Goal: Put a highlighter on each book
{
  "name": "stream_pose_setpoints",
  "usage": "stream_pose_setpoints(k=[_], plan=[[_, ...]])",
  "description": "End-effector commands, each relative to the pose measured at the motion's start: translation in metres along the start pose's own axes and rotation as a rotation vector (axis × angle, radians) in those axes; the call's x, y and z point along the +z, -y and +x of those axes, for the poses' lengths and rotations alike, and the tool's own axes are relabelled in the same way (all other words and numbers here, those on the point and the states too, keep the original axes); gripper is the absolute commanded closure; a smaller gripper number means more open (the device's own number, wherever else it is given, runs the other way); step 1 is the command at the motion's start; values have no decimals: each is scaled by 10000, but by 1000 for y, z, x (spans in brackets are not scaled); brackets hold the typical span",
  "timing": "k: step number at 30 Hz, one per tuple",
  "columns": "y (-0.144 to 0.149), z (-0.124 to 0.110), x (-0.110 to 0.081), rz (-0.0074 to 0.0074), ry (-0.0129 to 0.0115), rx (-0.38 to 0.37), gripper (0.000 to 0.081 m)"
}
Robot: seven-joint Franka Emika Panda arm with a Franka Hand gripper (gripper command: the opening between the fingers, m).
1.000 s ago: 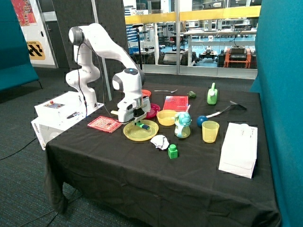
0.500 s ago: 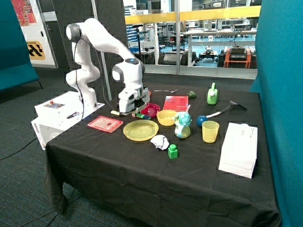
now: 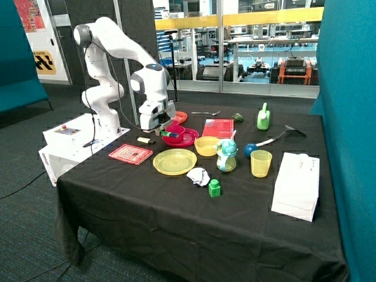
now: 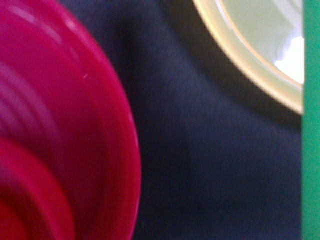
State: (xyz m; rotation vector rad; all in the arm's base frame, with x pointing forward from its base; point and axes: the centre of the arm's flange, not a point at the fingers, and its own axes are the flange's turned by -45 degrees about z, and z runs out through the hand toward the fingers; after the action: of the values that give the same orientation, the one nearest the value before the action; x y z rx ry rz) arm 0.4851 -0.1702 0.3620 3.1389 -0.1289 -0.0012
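Observation:
My gripper (image 3: pixel 162 130) hangs over the near rim of the red plate (image 3: pixel 183 139), shut on a green highlighter (image 3: pixel 171 134) that sticks out sideways. In the wrist view the green highlighter (image 4: pixel 311 130) is a strip at the edge, with the red plate (image 4: pixel 60 130) and the yellow plate (image 4: pixel 250 55) below it. One red book (image 3: pixel 130 154) lies near the table's corner beside the yellow plate (image 3: pixel 174 161). The other book (image 3: pixel 218 127) lies behind the yellow bowl (image 3: pixel 207 145). A yellow highlighter (image 3: pixel 145 140) lies on the cloth between the first book and the gripper. Both books are bare.
A lidded cup (image 3: pixel 226 155), yellow cup (image 3: pixel 261 163), blue ball (image 3: pixel 251 150), crumpled paper (image 3: pixel 198 175) and green block (image 3: pixel 214 188) crowd the middle. A white bag (image 3: pixel 297 183) lies at the right side. A green bottle (image 3: pixel 263 117) and an orange plate (image 3: pixel 181 116) stand at the back.
The gripper lifted the green highlighter off the yellow plate and carried it back toward the red plate and the arm's base.

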Motion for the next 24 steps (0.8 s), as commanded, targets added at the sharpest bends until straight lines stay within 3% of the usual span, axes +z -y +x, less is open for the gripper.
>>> stream_pose_setpoints(k=[1, 12, 20, 24], plan=[[3, -39, -17, 1, -7, -489, 808], [-14, -76, -18, 1, -7, -435, 808], [-33, -89, -16, 1, -7, -318, 808], [-46, -93, -11, 1, -7, 84, 808]])
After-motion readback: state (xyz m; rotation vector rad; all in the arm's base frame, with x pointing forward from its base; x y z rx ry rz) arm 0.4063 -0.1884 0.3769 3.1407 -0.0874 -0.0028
